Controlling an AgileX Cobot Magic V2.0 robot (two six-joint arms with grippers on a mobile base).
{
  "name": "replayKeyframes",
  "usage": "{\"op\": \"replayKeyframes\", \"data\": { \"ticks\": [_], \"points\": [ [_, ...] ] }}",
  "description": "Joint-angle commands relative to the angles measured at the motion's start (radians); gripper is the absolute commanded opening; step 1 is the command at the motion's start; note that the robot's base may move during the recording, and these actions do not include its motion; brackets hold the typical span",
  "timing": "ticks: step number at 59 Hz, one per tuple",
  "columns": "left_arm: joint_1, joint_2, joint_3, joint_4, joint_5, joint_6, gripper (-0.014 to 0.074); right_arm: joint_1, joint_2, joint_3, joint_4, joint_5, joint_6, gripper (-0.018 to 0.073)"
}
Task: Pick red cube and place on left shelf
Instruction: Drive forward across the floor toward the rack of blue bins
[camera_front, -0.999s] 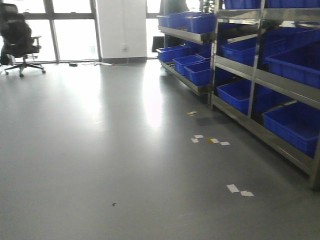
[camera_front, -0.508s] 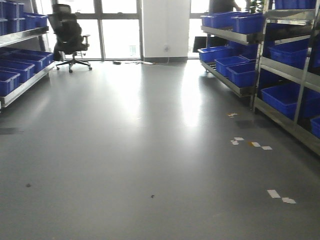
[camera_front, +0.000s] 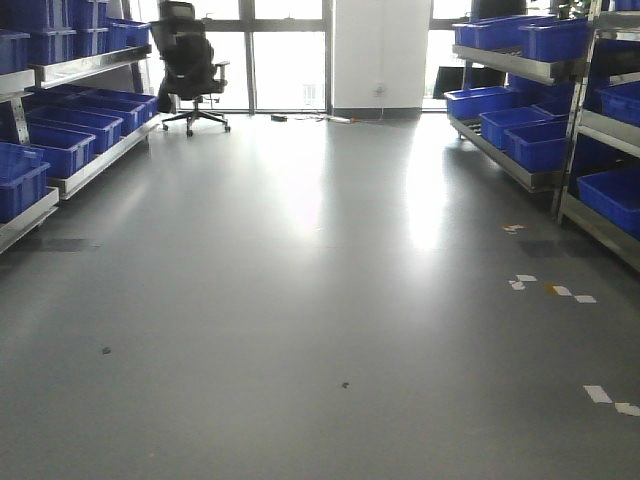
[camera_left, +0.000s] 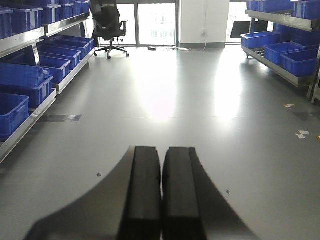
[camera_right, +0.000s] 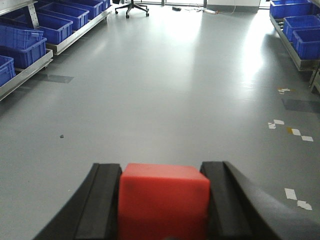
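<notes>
Between the fingers (camera_right: 106, 200) of the right gripper (camera_right: 162, 175) the red cube (camera_right: 162, 202) sits clamped, likely for carrying, while the left gripper (camera_left: 161, 187) hangs pressed together and empty, and the left shelf (camera_front: 88, 67) with its blue crates (camera_front: 60, 148) stands well apart across the floor (camera_front: 300, 300).

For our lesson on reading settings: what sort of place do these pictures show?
Probably a storeroom or logistics test hall: the left shelf and the right racks hold blue crates, tape marks dot the wide grey floor, and an office chair stands by tall windows.
</notes>
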Motion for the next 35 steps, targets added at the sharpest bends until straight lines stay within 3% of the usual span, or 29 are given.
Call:
{"op": "replayKeyframes", "data": {
  "ticks": [1,35],
  "points": [
    [-0.004,-0.016,0.023,-0.003,-0.088,-0.001,0.0102,0.000,0.002,-0.027,-0.013,-0.084,-0.006,0.0056],
    [-0.004,-0.014,0.023,-0.003,-0.089,-0.001,0.0102,0.000,0.014,-0.027,-0.013,-0.074,-0.006,0.0056]
  ]
}}
